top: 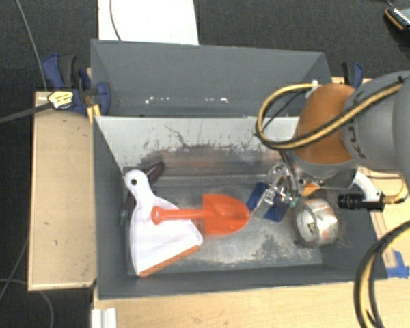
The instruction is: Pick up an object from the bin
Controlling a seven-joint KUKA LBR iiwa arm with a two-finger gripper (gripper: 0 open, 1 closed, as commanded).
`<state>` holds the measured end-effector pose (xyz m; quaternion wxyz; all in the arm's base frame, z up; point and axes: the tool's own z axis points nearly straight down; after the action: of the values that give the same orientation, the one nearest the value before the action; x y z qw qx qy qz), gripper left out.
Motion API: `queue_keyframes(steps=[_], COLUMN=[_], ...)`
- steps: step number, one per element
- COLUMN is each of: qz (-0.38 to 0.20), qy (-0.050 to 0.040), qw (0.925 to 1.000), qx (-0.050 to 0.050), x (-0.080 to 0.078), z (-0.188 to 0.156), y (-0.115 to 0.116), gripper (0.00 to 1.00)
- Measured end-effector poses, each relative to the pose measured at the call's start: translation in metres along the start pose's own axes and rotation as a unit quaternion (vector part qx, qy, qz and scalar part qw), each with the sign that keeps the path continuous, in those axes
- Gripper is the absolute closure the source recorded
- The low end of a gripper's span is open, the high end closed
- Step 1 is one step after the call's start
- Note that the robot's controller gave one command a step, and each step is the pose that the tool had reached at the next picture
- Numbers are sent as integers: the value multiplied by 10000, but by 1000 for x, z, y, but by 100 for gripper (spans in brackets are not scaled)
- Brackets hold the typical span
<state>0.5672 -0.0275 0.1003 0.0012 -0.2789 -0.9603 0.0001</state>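
Lying just beside the pincer (281,188) is a small blue block (262,199).

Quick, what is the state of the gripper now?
Gripper: state cannot be told; it sits just over a small blue rectangular object beside the orange plastic scoop.

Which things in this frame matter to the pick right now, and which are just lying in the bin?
In play: gripper; blue object that it is over, mid-right of the bin.
Lying about: orange scoop; white dustpan; silver roll; dark object, back left.
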Motion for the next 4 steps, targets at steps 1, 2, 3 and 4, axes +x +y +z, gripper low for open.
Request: queue_keyframes(steps=[1, 2, 3, 4], qz=[-97, 448, 446, 441], qy=[-56, -28, -28, 10], qw=[9999, 9990, 9990, 9990], qx=[-21, -19, -19, 6], x=[-23, -4, -4, -1], z=[30, 30, 30, 16], y=[0, 0, 0, -2], gripper=[0, 100, 100, 100])
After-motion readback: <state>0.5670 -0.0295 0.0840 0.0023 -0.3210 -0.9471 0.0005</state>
